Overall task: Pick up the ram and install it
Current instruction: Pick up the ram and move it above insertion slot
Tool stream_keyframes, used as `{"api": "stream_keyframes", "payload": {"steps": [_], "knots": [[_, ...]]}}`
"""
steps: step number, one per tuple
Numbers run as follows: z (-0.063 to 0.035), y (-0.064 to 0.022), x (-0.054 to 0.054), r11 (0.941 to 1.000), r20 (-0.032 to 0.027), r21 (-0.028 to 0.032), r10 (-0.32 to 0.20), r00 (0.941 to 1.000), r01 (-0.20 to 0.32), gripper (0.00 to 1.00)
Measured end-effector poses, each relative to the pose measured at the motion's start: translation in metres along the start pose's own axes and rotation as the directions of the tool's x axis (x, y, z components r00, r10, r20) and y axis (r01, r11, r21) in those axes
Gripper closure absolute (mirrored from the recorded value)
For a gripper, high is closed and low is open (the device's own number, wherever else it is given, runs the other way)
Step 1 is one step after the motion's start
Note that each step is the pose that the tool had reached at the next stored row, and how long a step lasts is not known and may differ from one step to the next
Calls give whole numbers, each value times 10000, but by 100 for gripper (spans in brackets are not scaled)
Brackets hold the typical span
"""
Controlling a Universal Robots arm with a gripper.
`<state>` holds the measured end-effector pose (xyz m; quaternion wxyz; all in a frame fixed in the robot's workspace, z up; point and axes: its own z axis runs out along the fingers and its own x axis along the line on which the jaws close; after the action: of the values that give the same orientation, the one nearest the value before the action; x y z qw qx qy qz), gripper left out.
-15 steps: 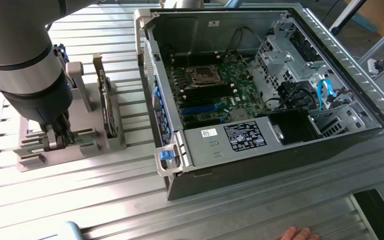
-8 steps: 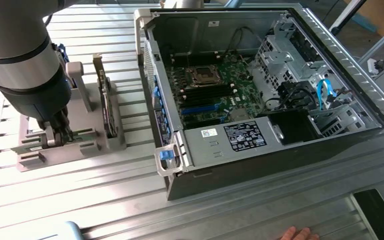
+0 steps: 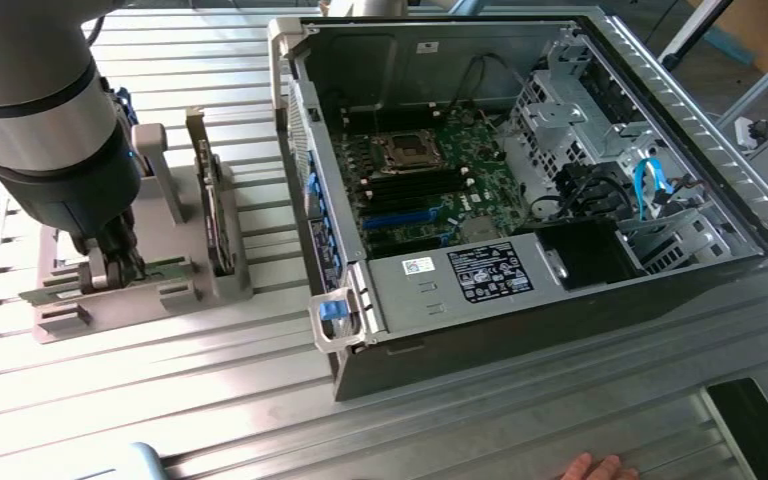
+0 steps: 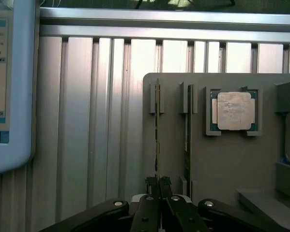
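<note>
One gripper [image 4: 158,182], jaws pinching one ram [image 4: 157,125] standing on edge in a gray holder [image 4: 222,164]; a second stick [image 4: 187,140] and one processor [image 4: 233,111] sit beside it.

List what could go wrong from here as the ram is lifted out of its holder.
1. The gripper is shut on the thin ram; it may slip or tilt.
2. The ram sits in narrow slots of the holder, so an off-straight lift could jam it.
3. A second stick stands in the next slot, close to the gripper, and could be knocked.
</note>
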<state>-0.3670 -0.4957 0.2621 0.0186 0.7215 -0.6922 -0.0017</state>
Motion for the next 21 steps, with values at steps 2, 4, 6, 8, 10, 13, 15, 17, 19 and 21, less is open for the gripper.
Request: {"api": "stream_keyframes", "payload": {"steps": [2, 4, 6, 8, 10, 13, 15, 17, 19, 21], "knots": [[-15, -1, 0, 10000, 0, 0, 2, 10000, -2, 88], [-29, -2, 1, 10000, -1, -1, 5, 10000, -5, 88], [-47, -3, 1, 10000, 0, 0, 8, 10000, -8, 88], [-65, -5, 2, 10000, 0, 0, 11, 10000, -11, 88], [-85, -6, 2, 10000, 0, -1, 15, 10000, -15, 88], [-114, -8, 3, 10000, 0, -1, 21, 10000, -21, 88], [-141, -9, 4, 10000, 0, -1, 27, 10000, -27, 88], [-170, -12, 5, 10000, 0, -1, 32, 10000, -32, 88], [-191, -14, 5, 10000, 1, -1, 37, 10000, -37, 88], [-212, -15, 6, 10000, 1, -1, 41, 10000, -41, 88]]}}
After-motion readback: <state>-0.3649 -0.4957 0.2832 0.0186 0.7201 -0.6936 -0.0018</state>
